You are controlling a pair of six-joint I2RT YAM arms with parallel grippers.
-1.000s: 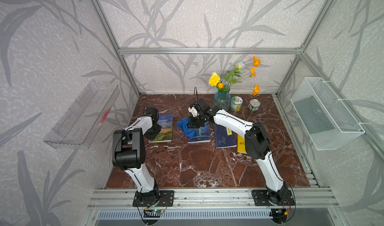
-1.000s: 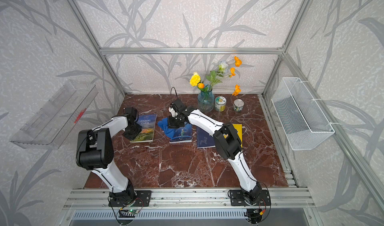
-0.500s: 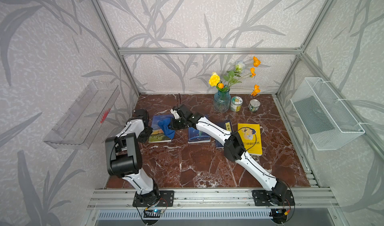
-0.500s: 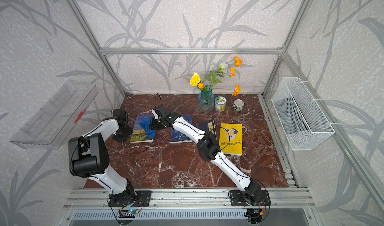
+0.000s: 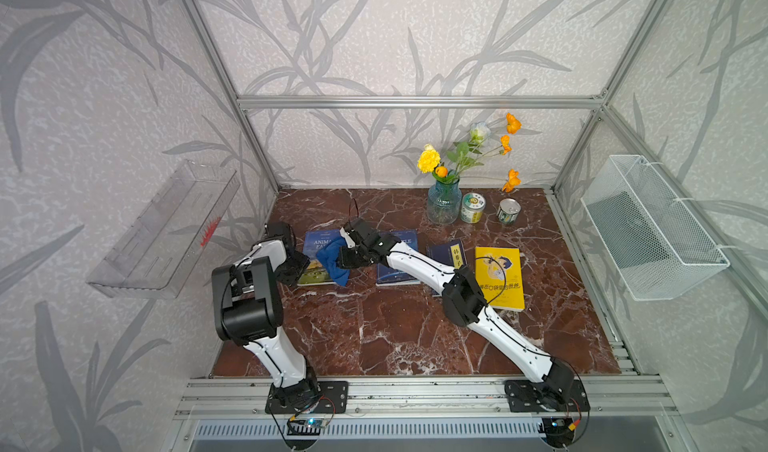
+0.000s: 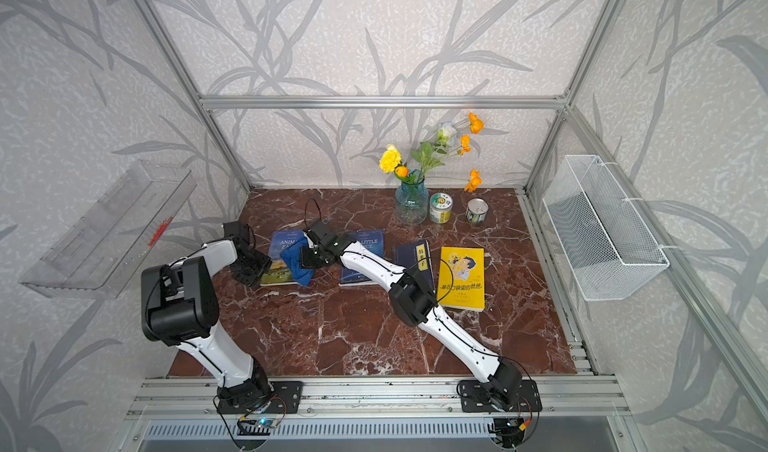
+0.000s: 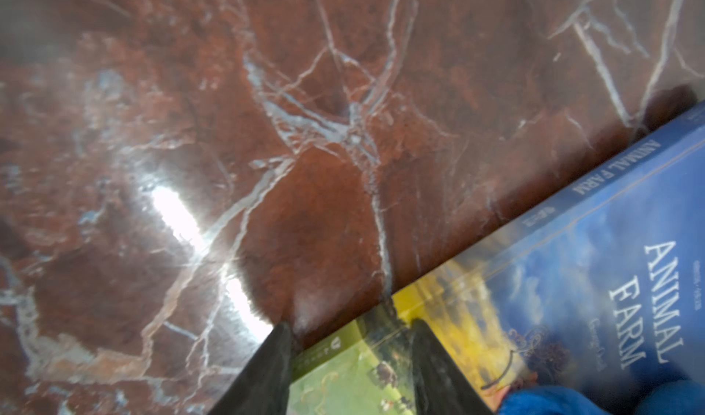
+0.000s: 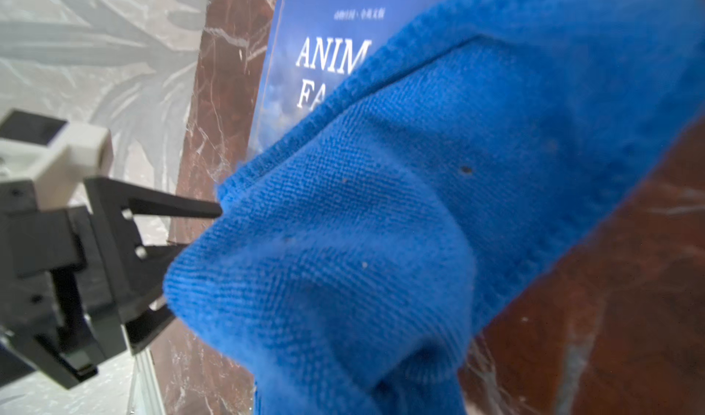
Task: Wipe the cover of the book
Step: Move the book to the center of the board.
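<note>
The book (image 5: 318, 238) is a blue "Animal Farm" paperback lying flat at the left of the marble table, also seen in the other top view (image 6: 284, 238). A blue cloth (image 5: 332, 259) (image 8: 381, 203) lies over its right half, with my right gripper (image 5: 347, 257) (image 6: 309, 257) shut on it; the cloth hides those jaws in the right wrist view. My left gripper (image 5: 297, 267) (image 7: 349, 325) is open at the book's near left corner. One of its fingers (image 7: 267, 371) is over the table. The other is over the cover (image 7: 572, 279).
To the right lie a blue book (image 5: 405, 242), a dark blue book (image 5: 446, 254) and a yellow book (image 5: 498, 275). A flower vase (image 5: 444, 205) and two cans (image 5: 473, 207) (image 5: 509, 210) stand at the back. A wire basket (image 5: 652, 230) and a clear shelf (image 5: 166, 230) hang on the side walls.
My right gripper has carried the cloth left from the middle blue book onto the Animal Farm cover. My left gripper has shifted to the book's near left corner and its jaws have widened.
</note>
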